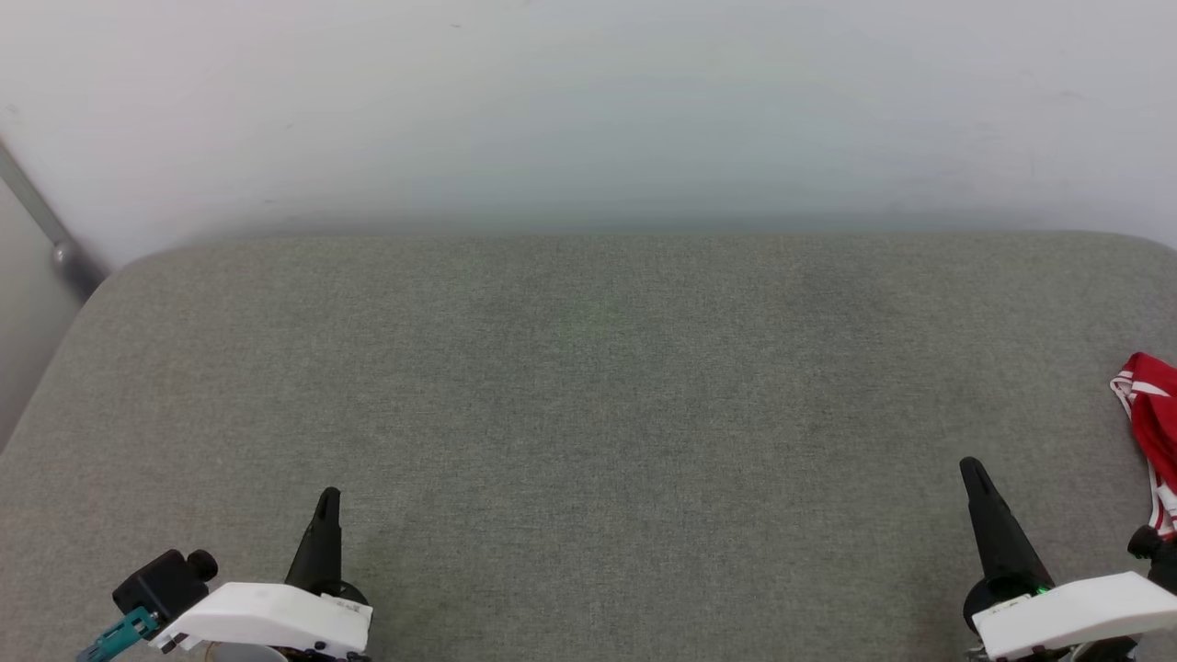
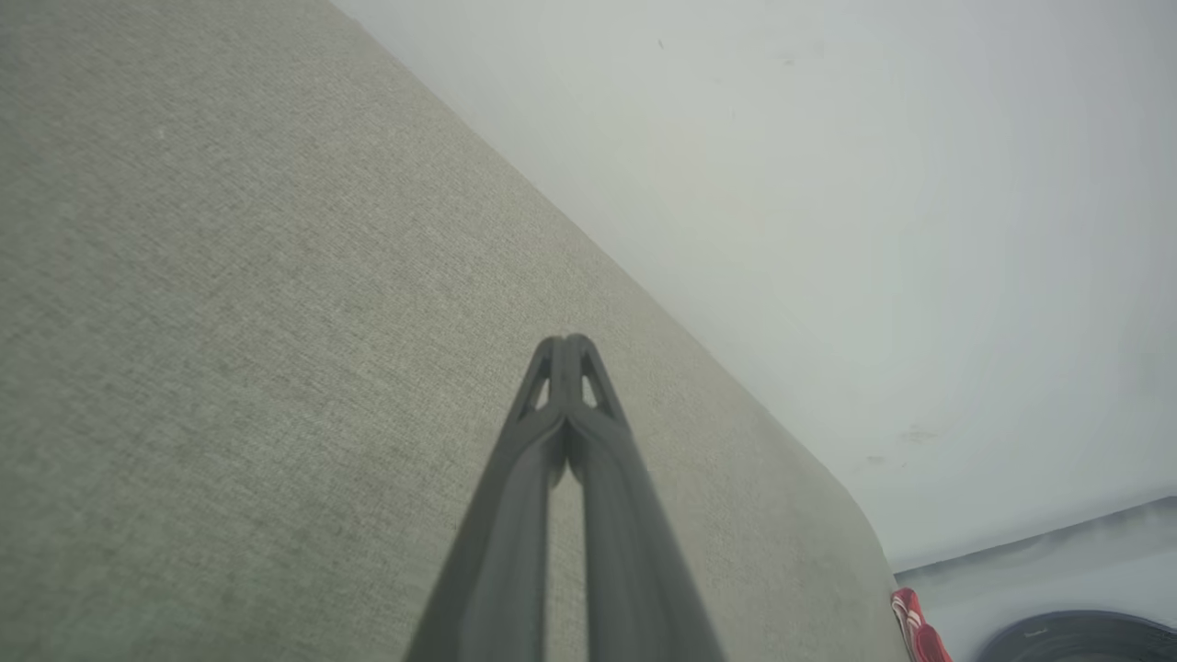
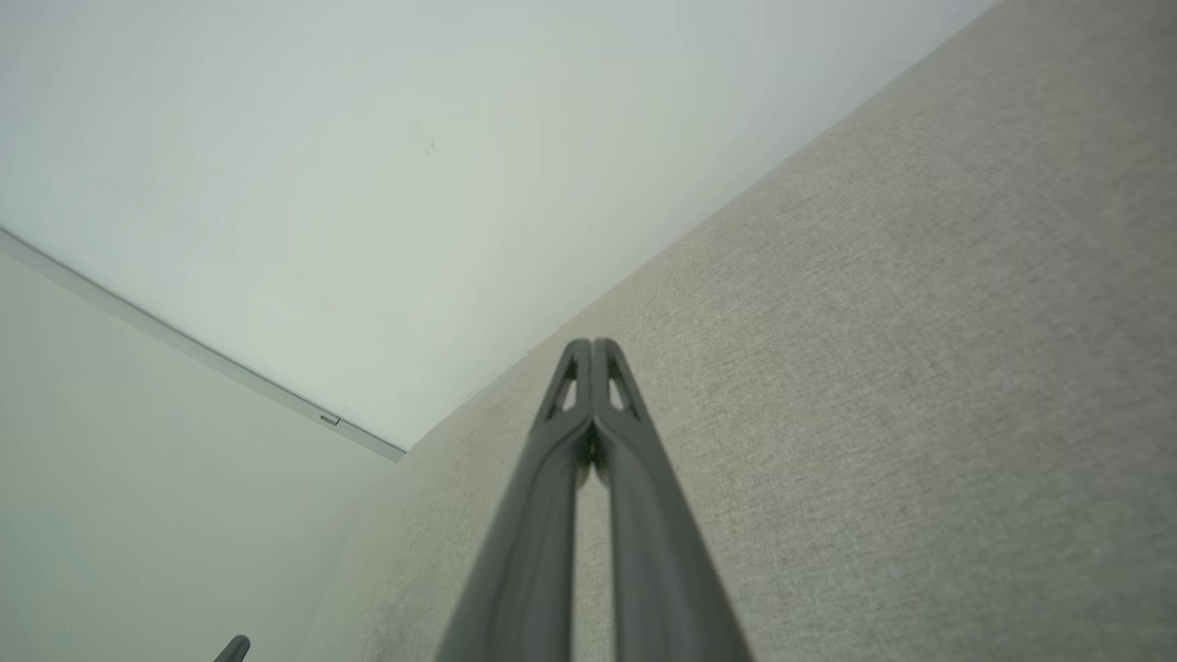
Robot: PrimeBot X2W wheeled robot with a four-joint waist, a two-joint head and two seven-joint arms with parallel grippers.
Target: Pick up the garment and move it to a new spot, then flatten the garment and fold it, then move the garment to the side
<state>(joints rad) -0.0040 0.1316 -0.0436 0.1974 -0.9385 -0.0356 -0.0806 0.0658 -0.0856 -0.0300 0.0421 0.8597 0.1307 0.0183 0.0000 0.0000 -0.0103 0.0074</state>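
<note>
Two pincers, low over a grey padded surface [image 1: 588, 414], pointing toward a white wall [image 1: 588, 110]. Left pincer [image 1: 328, 501]: pressed together tip to tip, clamped on nothing. Right pincer [image 1: 973, 471]: likewise closed tight and empty. Between the two, bare grey fabric.

Red garment [image 1: 1151, 414] with white striped trim: lies out to the right of the right pincer, a little ahead of its tips, bunched at the edge of the padded surface and cut off by the border of the head view. Sits apart from that pincer's fingers [image 1: 998, 529]; comes close with its lower end to a black knob [image 1: 1143, 542] on the same wrist, contact impossible to tell. Lies well apart from the left pincer, across the whole width of the padding.

Far to the left of the left pincer and ahead of it, a grey metal pole [image 1: 41, 221] slanting down the wall.

Along the left pincer's fingers [image 2: 515, 524]: padding below and to the left, wall ahead, and far ahead to the right a small scrap of the red cloth just past the rounded corner of the padding, near a dark round shape [image 2: 1076, 639] too cropped to name.

Along the right pincer's fingers [image 3: 644, 524]: padding beneath and to the right, wall ahead, a thin pale strip [image 3: 184, 345] crossing the wall to the left.
</note>
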